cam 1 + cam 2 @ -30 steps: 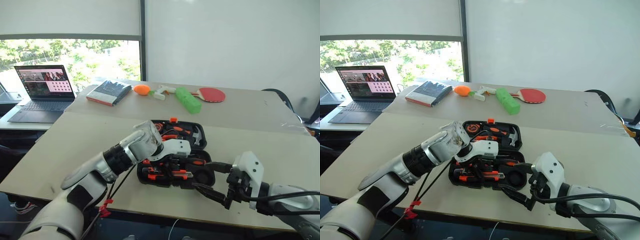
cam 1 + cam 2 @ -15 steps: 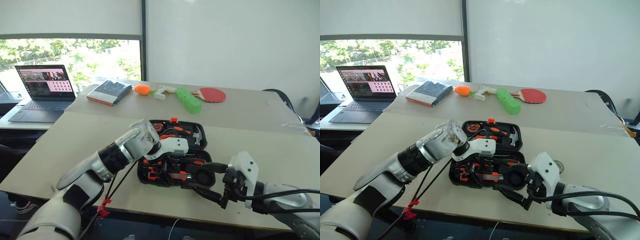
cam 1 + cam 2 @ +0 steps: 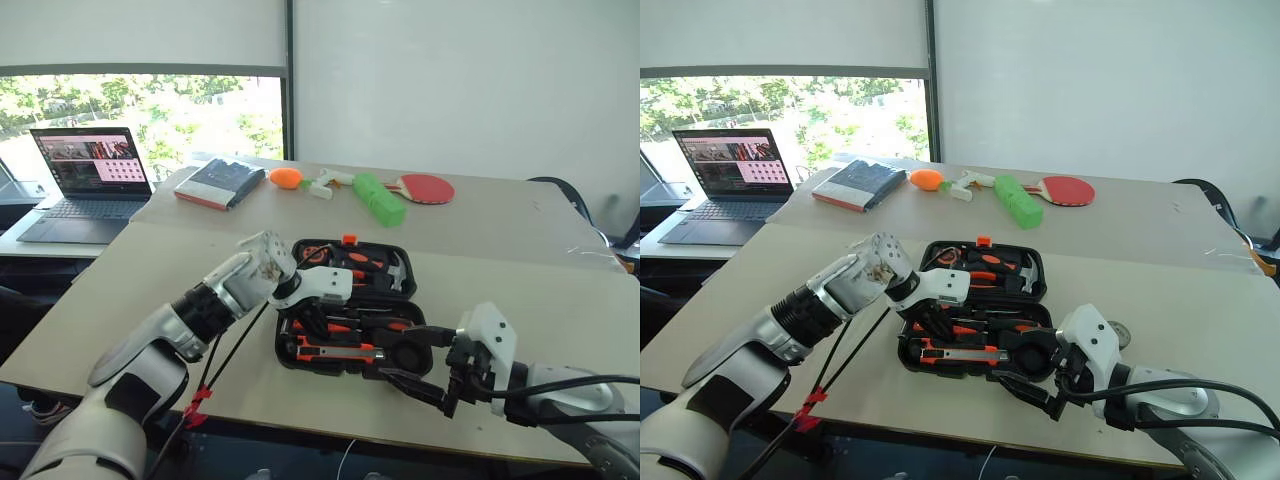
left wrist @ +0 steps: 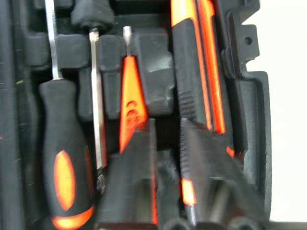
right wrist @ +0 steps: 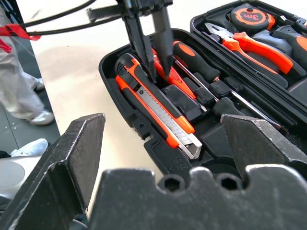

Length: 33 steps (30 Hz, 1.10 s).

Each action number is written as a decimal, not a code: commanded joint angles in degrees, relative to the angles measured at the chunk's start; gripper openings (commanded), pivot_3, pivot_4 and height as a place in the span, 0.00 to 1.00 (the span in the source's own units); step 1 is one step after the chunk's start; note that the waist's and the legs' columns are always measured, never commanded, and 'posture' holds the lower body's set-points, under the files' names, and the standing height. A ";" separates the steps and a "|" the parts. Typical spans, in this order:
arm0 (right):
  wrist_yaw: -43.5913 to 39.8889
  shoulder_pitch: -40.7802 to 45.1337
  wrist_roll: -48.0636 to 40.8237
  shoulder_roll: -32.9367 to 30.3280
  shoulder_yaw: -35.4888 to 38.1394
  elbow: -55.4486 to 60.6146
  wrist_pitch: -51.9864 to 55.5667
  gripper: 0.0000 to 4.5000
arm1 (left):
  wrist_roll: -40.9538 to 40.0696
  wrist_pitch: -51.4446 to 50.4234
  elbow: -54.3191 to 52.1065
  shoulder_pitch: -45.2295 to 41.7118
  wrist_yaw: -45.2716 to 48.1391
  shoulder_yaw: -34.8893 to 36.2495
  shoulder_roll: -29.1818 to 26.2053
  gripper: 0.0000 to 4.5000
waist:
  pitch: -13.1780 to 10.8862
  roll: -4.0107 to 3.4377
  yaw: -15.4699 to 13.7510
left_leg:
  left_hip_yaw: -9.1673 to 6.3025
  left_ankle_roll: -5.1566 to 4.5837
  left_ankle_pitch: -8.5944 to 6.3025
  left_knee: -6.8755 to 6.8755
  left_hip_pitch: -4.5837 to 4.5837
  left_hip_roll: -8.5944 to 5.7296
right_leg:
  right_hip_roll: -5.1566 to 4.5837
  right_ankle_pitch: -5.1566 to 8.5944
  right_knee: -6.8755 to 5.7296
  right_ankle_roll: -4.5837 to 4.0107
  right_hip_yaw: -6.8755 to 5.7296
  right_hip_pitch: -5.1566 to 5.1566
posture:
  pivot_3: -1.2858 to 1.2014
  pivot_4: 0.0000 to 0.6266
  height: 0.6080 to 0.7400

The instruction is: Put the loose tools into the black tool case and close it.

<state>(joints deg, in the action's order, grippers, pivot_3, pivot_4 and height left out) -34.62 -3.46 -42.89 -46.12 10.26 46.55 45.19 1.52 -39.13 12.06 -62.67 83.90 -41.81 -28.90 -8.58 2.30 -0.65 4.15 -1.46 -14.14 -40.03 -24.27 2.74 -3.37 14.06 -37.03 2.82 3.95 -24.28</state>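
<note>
left claw [image 5: 152,43] blocks black tool case [image 3: 295,352] middle, right claw [image 3: 1032,375] seemingly crowds near corner

Tool case [image 3: 1035,272]: one, open on the near table [image 3: 790,270], holding one utility knife [image 5: 158,115], two slim screwdrivers [image 5: 194,60], one short red screwdriver [image 4: 130,96], one pliers [image 5: 244,43], one tape measure [image 5: 249,17] and one hammer [image 3: 1030,270]. Far table, toward 12 o'clock: one book [image 3: 858,185], one orange ball [image 3: 925,180], one green block [image 3: 1018,201], one red paddle [image 3: 1068,190]. At 10 o'clock, one laptop [image 3: 725,180]; end effectors, two: left [image 3: 930,322], right [image 3: 1035,380].
</note>
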 commanded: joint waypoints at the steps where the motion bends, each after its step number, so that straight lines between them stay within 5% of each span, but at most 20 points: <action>1: -0.21 0.10 -0.16 -0.62 1.67 1.55 -1.05 1.00 | -0.88 -0.52 -2.13 -0.68 0.81 2.06 0.40 0.01 | 0.00 0.00 0.04 | -0.01 0.00 0.00 0.01 0.01 0.00 | 0.00 0.00 0.00 0.00 0.00 0.00 | 0.52 0.24 0.97; 33: 1.69 0.12 -1.40 -0.16 1.65 1.96 -0.40 1.00 | 5.84 6.27 -0.93 2.83 0.14 -0.04 1.84 0.01 | 0.01 -0.02 0.09 | -0.03 0.00 0.00 0.03 0.09 0.00 | 0.02 0.01 -0.01 0.00 0.01 0.06 | 0.52 0.24 0.97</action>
<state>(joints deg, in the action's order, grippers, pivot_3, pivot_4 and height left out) -33.38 -3.80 -43.59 -46.13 10.29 46.80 45.21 7.67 -32.57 10.88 -60.16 83.92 -41.80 -28.31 -8.57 2.28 -0.56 4.12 -1.46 -14.14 -40.00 -24.19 2.74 -3.35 14.06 -37.04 2.82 3.96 -24.22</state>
